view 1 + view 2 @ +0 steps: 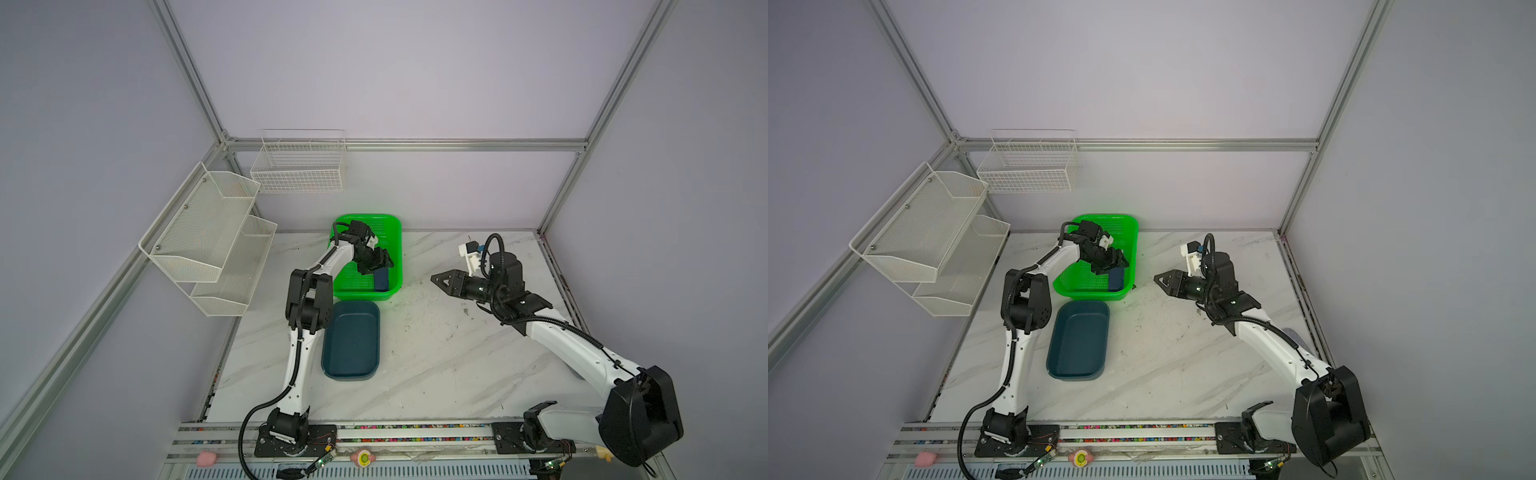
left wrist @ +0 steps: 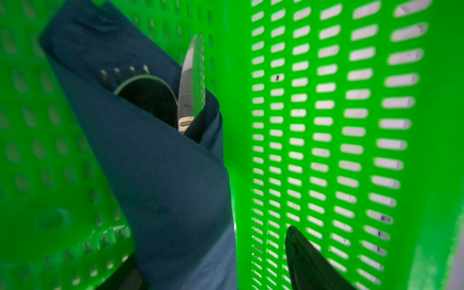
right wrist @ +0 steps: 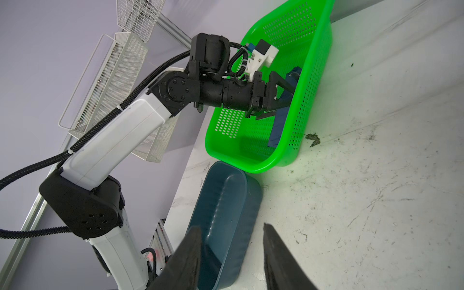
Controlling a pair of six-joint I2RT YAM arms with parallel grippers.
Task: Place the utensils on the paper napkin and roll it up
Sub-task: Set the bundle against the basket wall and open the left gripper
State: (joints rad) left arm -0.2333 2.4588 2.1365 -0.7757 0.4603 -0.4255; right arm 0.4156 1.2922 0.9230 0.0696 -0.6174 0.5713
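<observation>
Nearest us, both arm bases sit on the front rail. The left arm stands up from its base, folds at the elbow and stretches toward 12 o'clock. The right arm leans toward 11 o'clock, its wrist turned to 9 o'clock.

On the white marble-patterned table (image 1: 436,353) lies the rigid dark teal rounded-rectangle tray (image 1: 351,340). At 2 o'clock from it, well apart, the right gripper (image 1: 438,282) hangs above the table. In the right wrist view its fingers (image 3: 276,256) stand partly apart, holding nothing.

At 12 o'clock from the tray, just beside it, stands the bright green perforated plastic basket (image 1: 365,218). The left gripper (image 1: 384,266) points down into it, jaws spread wide astride the dark navy blue paper napkin (image 2: 163,175), which is rolled and rests against the basket's 3 o'clock wall. The right-hand finger (image 2: 308,263) in the left wrist view is clear of the roll; whether the other touches it we cannot tell.

From the roll's open end protrude the silver metal fork (image 2: 123,75), spoon (image 2: 148,98) and serrated knife (image 2: 193,80).

Farthest, a white mesh shelf rack (image 1: 208,224) and a white wire basket (image 1: 299,166) hang on the walls.
</observation>
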